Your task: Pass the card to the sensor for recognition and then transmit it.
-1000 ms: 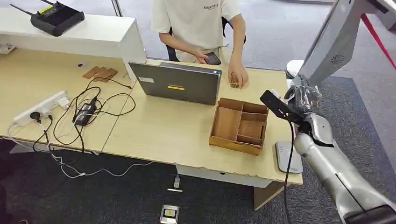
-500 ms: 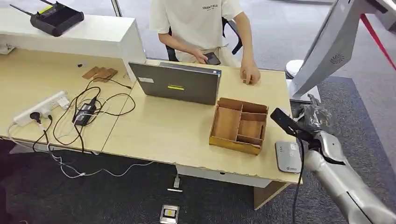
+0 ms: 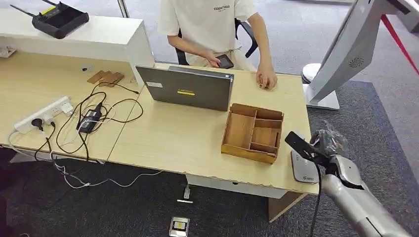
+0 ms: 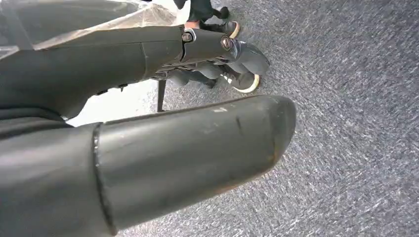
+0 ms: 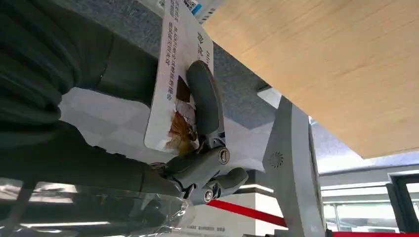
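1. Right wrist view: our right hand [image 5: 163, 123] pins one white printed card [image 5: 180, 79] with a picture on it, a grey finger laid across its face, thumb side behind.
2. Head view puts that right hand [image 3: 330, 143] off the right end of the light wooden tabletop [image 3: 183, 138], near the flat grey-white card sensor [image 3: 302, 168] at the table corner. Whether the card is over the sensor yet, we can't tell.
3. Left hand [image 4: 148, 143] hangs over grey carpet; its fingers are spread. Nothing visible in it.
4. Handling, our call: the card is thin, light, fairly stiff and glossy, so likely slippery. Grip it flat across the face near one end, as now, leaving the rest free to face the sensor. An edge-only pinch would likely let it pivot.
5. Counts: one card, one sensor, one brown wooden divided tray [image 3: 253, 132], one grey laptop [image 3: 187, 89], one white power strip [image 3: 43, 113].
6. One person in a white shirt [image 3: 207, 24] sits behind the laptop, one hand on the tabletop; probable recipient.
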